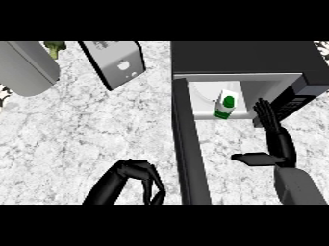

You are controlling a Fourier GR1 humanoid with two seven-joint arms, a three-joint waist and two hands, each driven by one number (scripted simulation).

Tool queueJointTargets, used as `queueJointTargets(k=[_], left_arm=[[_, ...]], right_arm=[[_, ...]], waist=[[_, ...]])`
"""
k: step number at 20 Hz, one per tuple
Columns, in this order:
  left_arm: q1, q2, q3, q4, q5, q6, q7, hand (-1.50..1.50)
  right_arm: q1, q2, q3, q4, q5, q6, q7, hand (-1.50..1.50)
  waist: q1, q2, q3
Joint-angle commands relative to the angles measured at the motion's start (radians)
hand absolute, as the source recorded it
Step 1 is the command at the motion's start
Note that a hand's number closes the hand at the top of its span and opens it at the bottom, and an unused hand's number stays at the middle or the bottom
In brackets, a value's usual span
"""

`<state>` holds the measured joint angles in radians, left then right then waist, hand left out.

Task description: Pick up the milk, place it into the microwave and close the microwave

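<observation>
The fingers of the black right hand are straight and lie close together, pointing into the mouth of the black box-shaped microwave, with the thumb stuck out sideways towards the door; they hold nothing. Just beyond the fingertips, apart from them, the small white milk carton with the green label stands upright on the pale floor of the oven. So, as I read it, the placing is done and closing is the step in hand. The long dark microwave door hangs wide open, edge-on between the two hands. To do it well I would draw the right hand clear of the opening first, so that nothing nudges the carton, then press flat fingers against the door's outer face near its free end and swing it round in one smooth arc until it meets the frame. The black left hand rests low on the white marbled counter, fingers curled on nothing, on the door's outer side and handy for that push
</observation>
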<state>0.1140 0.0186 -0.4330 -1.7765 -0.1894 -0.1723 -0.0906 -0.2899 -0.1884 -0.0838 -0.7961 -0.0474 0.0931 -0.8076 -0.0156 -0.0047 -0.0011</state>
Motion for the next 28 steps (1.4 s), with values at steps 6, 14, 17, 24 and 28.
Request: queueJointTargets(k=[6, 14, 17, 24, 28], left_arm=[[-0.158, -0.018, -0.155, 0.285, -0.038, 0.033, -0.005, 1.50], [-0.274, -0.018, -0.410, 0.508, 0.082, 0.191, -0.095, 1.50], [-0.417, -0.018, -0.523, 0.515, 0.178, 0.294, 0.002, 1.50], [-0.547, -0.018, -0.669, 0.593, 0.352, 0.566, -0.024, 1.50], [-0.594, -0.018, -0.684, 0.582, 0.425, 0.692, -0.026, 1.50]], right_arm=[[0.306, -0.041, 0.038, -0.428, -0.041, 0.039, 0.111, -1.50], [0.504, -0.098, -0.016, -0.665, -0.126, 0.103, 0.168, -1.50], [0.548, -0.101, -0.031, -0.727, -0.141, 0.107, 0.152, -1.50], [0.582, -0.180, -0.083, -0.834, -0.287, 0.253, 0.220, -1.50], [0.552, -0.209, -0.080, -0.890, -0.327, 0.270, 0.292, -1.50]], waist=[[-0.014, 0.001, -0.001], [-0.014, 0.005, 0.000], [-0.034, 0.007, 0.000], [-0.068, 0.013, -0.002], [-0.089, 0.017, -0.003]])
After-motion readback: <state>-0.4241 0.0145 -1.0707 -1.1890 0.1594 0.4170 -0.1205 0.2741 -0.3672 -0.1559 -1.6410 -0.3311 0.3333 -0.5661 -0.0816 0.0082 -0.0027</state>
